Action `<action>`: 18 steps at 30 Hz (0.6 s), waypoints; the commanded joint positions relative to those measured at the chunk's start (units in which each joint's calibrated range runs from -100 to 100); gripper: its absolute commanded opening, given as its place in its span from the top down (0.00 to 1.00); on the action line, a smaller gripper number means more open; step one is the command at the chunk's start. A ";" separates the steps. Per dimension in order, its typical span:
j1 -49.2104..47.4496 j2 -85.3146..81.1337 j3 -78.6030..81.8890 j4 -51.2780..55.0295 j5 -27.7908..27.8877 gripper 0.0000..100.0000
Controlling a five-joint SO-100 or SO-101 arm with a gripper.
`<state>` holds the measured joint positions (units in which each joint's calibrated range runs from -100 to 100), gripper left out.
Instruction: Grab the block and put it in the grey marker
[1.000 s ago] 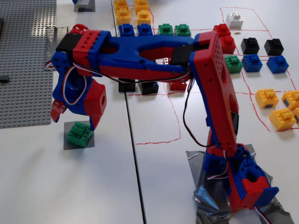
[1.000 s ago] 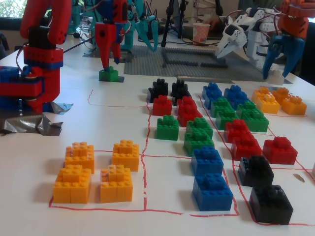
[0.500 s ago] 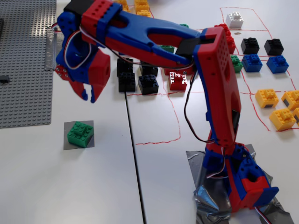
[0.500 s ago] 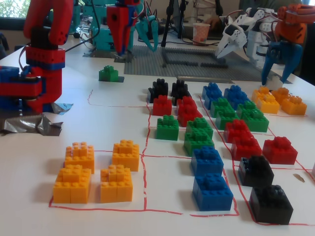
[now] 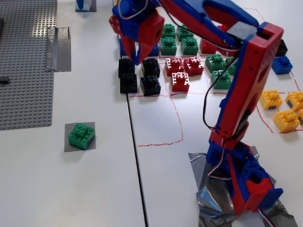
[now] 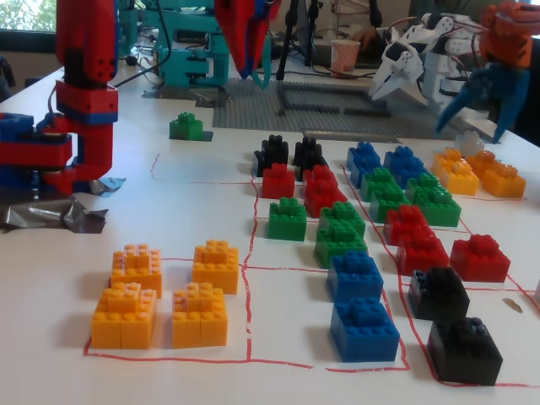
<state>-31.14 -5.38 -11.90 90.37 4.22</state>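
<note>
We are seeing the green block sitting on the grey marker toward the bench's left side in a fixed view; in the other fixed view the block is covering most of the patch. The pincer is hanging empty above the black bricks, well apart from the block. Its jaws are overlapping, so we cannot tell how wide they are. Its top is getting cut off at the frame edge.

block on marker, bricks right
</note>
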 commanded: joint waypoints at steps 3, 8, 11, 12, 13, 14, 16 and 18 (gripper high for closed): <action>7.09 -7.49 -0.09 1.03 0.93 1.00; 15.34 -11.61 5.27 -0.43 2.78 1.00; 19.36 -13.43 8.17 -1.24 3.27 1.00; 20.54 -13.84 8.63 -1.33 3.27 1.00; 21.72 -14.26 9.08 -1.73 3.22 1.00; 22.80 -14.50 9.45 -2.22 3.17 1.00; 25.15 -14.92 10.99 -3.84 2.88 1.00; 26.72 -15.16 12.62 -5.46 2.78 1.00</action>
<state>-6.33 -15.48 1.82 86.41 7.06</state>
